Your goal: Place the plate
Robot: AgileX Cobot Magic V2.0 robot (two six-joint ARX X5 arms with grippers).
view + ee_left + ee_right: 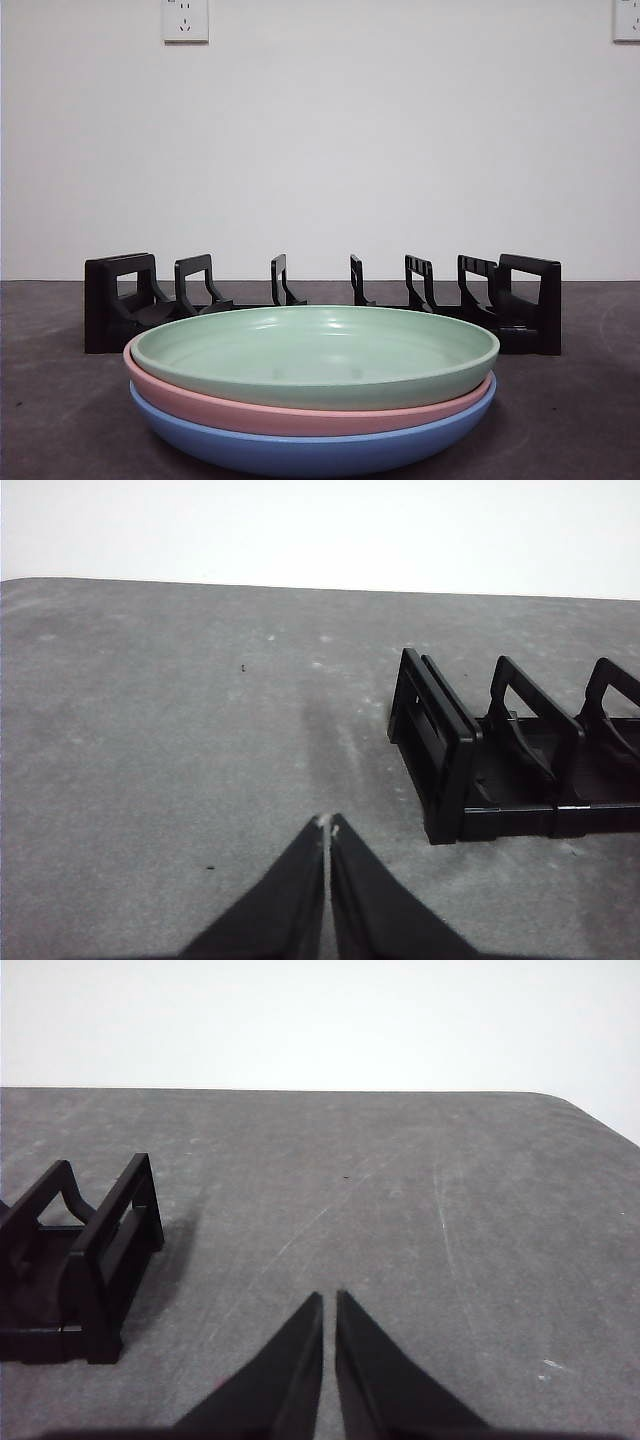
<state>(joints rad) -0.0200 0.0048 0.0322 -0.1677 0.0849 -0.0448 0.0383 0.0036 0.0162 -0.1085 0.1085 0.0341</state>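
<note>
Front view: While neither of my arms showed here, three plates sat nested in a stack near the camera, the green plate (315, 352) on top, the pink plate (300, 410) under it and the blue plate (310, 448) at the bottom, resting on the grey table (60, 400).
Rack, front view: The black plate rack (320, 300) stood just behind the stack, its upright dividers in a row, every slot without a plate; two wall sockets (185, 20) were on the white wall behind.
Left wrist view: My left gripper (327, 825) hovered over bare table with its jaws pressed together at the tips, holding nothing; one end of the rack (500, 755) lay near it, off to the side.
Right wrist view: My right gripper (329, 1298) was likewise closed to a thin slit and held nothing, above bare table, with the rack's other end (85, 1255) well apart from it.
</note>
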